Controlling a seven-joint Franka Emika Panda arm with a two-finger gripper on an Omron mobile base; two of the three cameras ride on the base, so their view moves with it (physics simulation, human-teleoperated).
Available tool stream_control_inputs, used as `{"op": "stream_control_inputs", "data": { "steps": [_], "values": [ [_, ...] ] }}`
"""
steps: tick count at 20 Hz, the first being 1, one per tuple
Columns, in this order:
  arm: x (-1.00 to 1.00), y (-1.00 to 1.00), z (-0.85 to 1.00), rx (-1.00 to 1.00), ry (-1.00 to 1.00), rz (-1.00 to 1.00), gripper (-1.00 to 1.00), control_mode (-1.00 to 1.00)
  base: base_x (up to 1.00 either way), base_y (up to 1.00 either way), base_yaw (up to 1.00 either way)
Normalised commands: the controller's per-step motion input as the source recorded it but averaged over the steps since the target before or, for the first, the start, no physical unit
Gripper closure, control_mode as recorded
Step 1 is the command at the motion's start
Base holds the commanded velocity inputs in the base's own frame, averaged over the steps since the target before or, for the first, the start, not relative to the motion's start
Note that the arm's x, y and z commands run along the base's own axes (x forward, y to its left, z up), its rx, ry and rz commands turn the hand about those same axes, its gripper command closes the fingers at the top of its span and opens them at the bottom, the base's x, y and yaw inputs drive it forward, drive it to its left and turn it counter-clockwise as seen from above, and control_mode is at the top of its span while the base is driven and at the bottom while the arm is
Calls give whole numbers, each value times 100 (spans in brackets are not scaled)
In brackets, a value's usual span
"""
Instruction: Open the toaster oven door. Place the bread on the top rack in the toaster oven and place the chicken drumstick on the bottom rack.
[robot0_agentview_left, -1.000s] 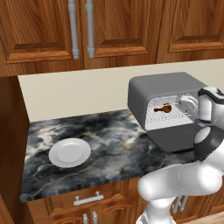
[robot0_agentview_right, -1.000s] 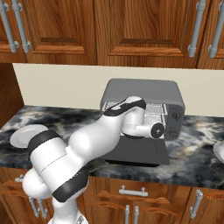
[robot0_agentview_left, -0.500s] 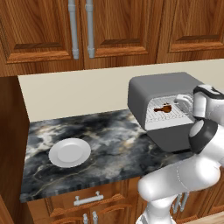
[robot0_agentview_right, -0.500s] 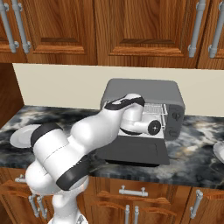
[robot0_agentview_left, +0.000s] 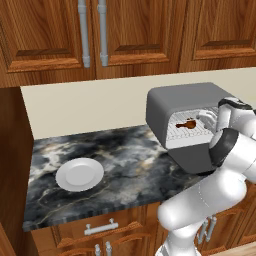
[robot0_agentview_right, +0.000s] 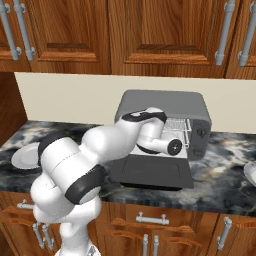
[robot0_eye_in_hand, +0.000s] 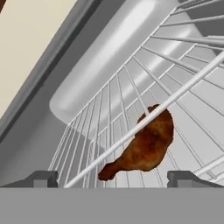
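The dark grey toaster oven stands on the counter with its door folded down flat in front. Inside, the reddish-brown chicken drumstick lies on a silver wire rack, and it also shows through the opening as the drumstick. I cannot tell which of the two racks it lies on; one wire rail crosses in front of it. My gripper is at the oven mouth, open, its fingertips apart on either side of the bone end, touching nothing. The bread is out of view.
A white plate lies on the dark marble counter to the oven's left. Wooden cabinets hang above, and drawers sit below the counter edge. My arm crosses in front of the oven opening.
My hand has edged slightly left at the oven mouth. The drumstick lies still on its rack and the jaws have stayed open.
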Motion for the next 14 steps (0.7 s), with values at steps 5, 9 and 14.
{"op": "stream_control_inputs", "data": {
  "steps": [5, 9, 14],
  "values": [
    [10, -2, 0, 3, 0, 0, -100, -100, 0, 0, 0],
    [13, -2, 0, 3, 0, 0, -100, -100, 0, 0, 0],
    [18, 0, -2, 0, 0, 0, -100, -100, 0, 0, 0]
  ]
}}
